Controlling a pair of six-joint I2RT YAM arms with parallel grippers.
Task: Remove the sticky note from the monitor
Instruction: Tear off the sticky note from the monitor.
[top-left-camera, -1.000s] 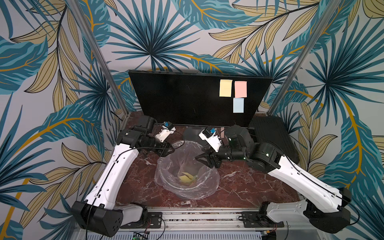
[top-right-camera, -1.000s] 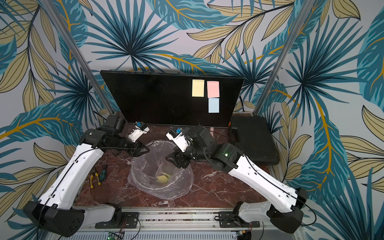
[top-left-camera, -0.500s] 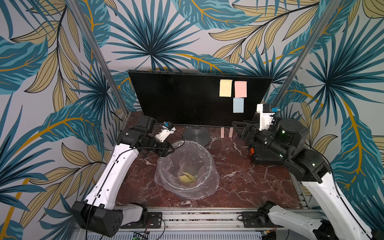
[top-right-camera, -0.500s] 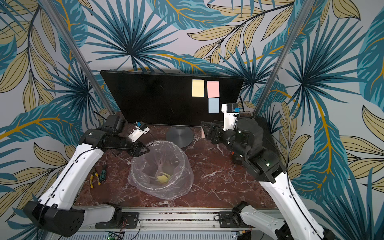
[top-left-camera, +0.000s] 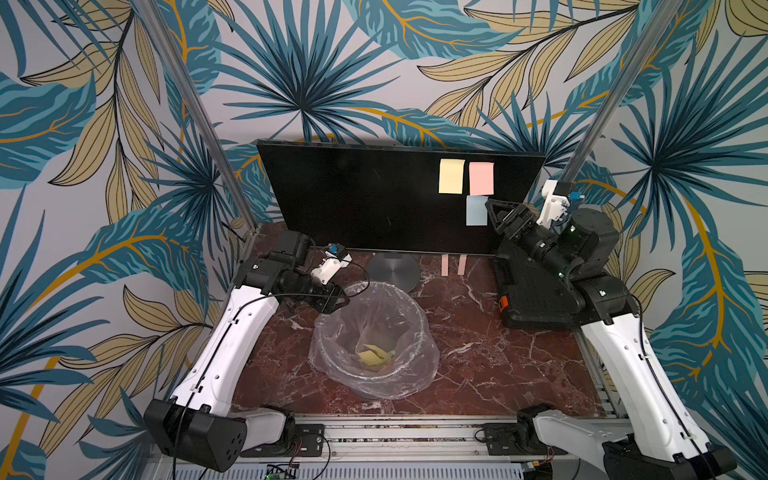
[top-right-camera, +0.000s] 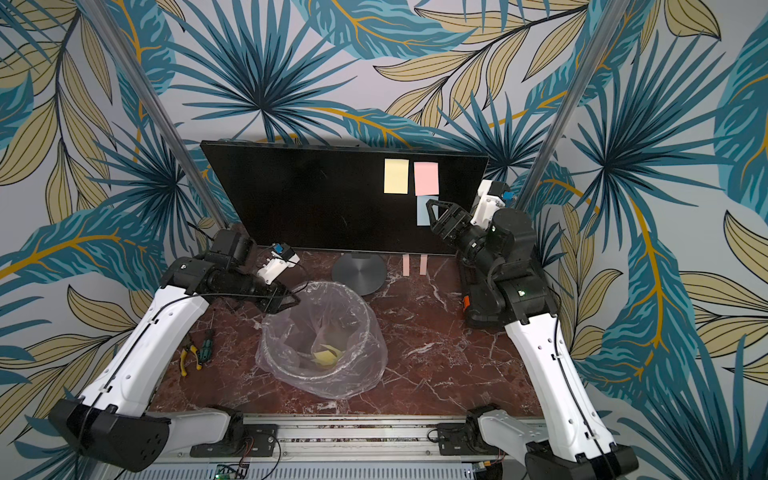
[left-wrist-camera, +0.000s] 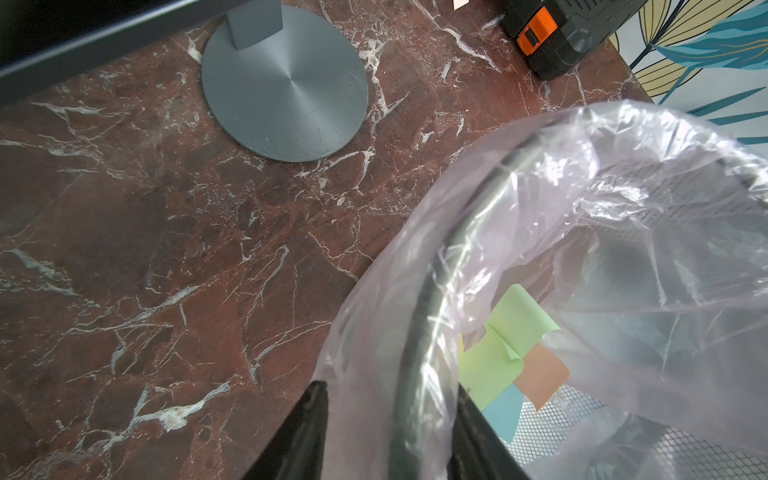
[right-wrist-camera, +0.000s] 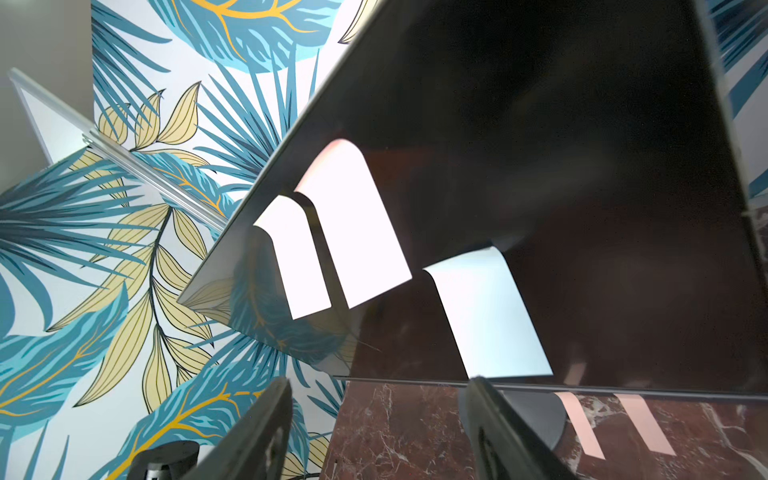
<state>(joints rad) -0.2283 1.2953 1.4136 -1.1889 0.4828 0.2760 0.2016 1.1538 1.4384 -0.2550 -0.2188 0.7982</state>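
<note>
The monitor (top-left-camera: 353, 199) stands upright at the bench's 12 o'clock edge. It is a wide, dark, thin-bezelled screen on a round grey disc base (top-left-camera: 392, 268). Three sticky notes cling to the screen's 2 o'clock area. A yellow note (top-left-camera: 451, 176) and a pink note (top-left-camera: 481, 178) sit side by side, yellow at pink's 9 o'clock. A blue note (top-left-camera: 476, 210) hangs just at pink's 6 o'clock.
</note>
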